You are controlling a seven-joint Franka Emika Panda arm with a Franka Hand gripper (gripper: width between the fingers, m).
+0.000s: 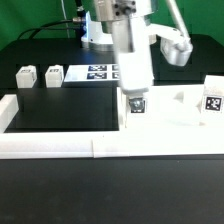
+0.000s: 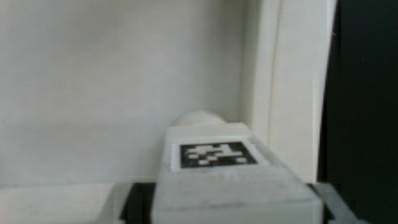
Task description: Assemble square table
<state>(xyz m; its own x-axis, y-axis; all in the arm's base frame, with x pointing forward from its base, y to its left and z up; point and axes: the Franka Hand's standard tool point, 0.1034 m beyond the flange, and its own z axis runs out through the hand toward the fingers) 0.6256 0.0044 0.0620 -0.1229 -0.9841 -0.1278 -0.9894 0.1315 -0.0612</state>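
One leg (image 2: pixel 217 165) gripped between the fingers (image 2: pixel 132 208) | wrist: its tag, tabletop (image 2: pixel 107 90) | exterior only: two loose legs (image 1: pixel 25 77)

Tabletop (image 2: pixel 107 90): white plastic, smooth and matt, evenly pale across its flat face. Leg (image 2: pixel 222 192): the same white plastic, smooth, matt, with softly rounded edges. Tag (image 2: pixel 214 153) on the leg: flat black-and-white print, dull rather than shiny. Table (image 1: pixel 60 105): black and matt, taking almost no light; whether cloth or a mat cannot be told. Wall (image 1: pixel 60 143): white, smooth, matt, plastic in look. Marker board (image 1: pixel 100 72): thin, flat, white, with printed black squares, paper-like. Loose leg (image 1: pixel 25 77) and its neighbour (image 1: pixel 53 74): white matt plastic with printed tags. Arm (image 1: pixel 130 45): smooth white shell, hard-looking; blur hides how glossy it is. Fingers (image 2: pixel 135 205): dark grey and dull, too blurred to name the material.
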